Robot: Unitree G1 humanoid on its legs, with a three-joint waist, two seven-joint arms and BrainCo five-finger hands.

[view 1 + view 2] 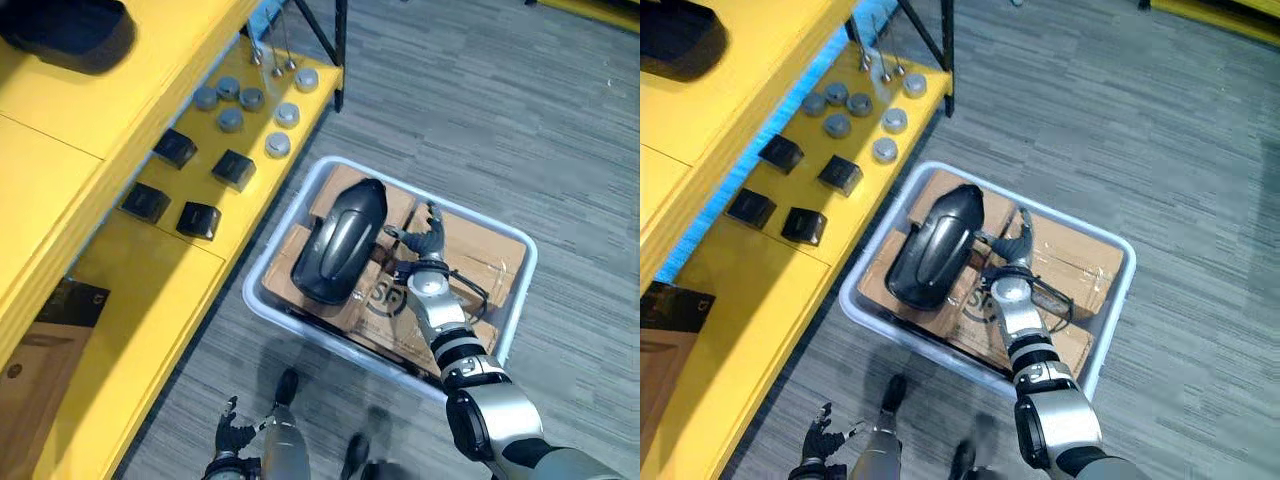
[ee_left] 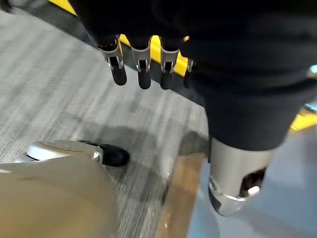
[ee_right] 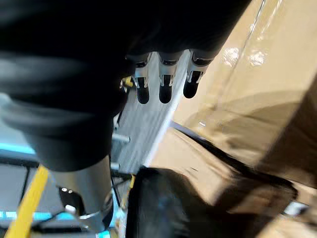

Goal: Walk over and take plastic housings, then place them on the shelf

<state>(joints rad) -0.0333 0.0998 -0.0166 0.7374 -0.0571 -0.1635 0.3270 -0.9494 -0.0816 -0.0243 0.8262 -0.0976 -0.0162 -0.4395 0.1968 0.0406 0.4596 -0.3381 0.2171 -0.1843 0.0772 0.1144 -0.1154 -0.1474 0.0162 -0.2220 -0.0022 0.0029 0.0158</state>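
A large black plastic housing (image 1: 343, 240) lies on cardboard inside a pale grey bin (image 1: 256, 296) on the floor. My right hand (image 1: 427, 248) hovers over the bin just right of the housing, open, fingers straight and thumb pointing toward it; whether it touches is unclear. In the right wrist view the housing (image 3: 168, 208) shows dark past the straight fingers (image 3: 166, 89). My left hand (image 1: 233, 437) hangs low near the floor, open and holding nothing. A second black housing (image 1: 65, 30) rests on the top board of the yellow shelf (image 1: 150, 290) at the left.
The lower shelf board carries several small black boxes (image 1: 200, 219) and several grey round caps (image 1: 278, 145). Closed cardboard (image 1: 470, 255) boxes fill the bin. A black shelf leg (image 1: 340, 55) stands by the bin's far corner. Grey carpet stretches to the right.
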